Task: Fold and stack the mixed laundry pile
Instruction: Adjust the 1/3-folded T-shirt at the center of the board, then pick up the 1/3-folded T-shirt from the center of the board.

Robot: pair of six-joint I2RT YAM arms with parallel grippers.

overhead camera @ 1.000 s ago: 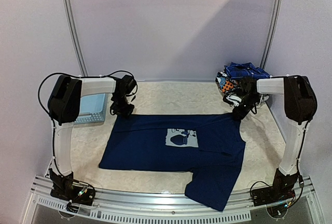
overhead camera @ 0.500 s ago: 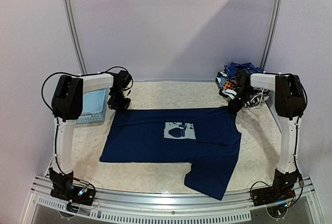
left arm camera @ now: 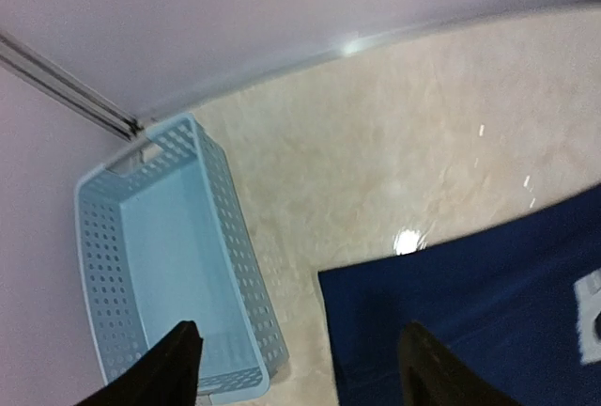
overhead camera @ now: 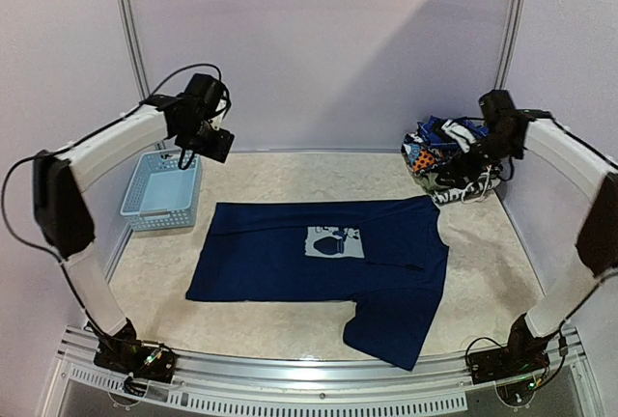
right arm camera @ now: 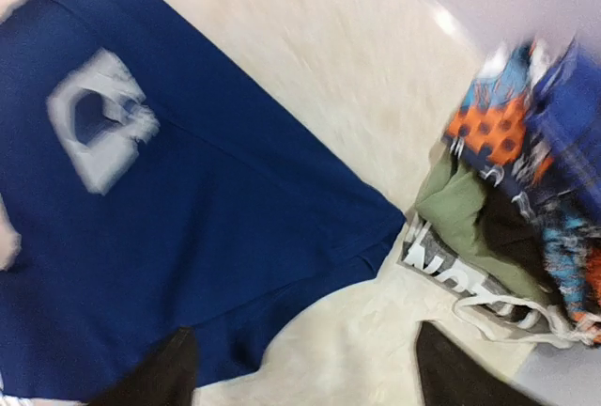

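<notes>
Navy tee lies partly folded mid-bench, rest of laundry pile heaped at far-right corner, my L hand up near blue basket, R hand by pile, both w/ fingers apart, holding nothing

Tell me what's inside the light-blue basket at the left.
Nothing shows inside the basket: the left wrist view gives only its bare pale-blue floor and slotted walls. One near corner is covered by a finger of the left gripper, so that part cannot be checked.
</notes>
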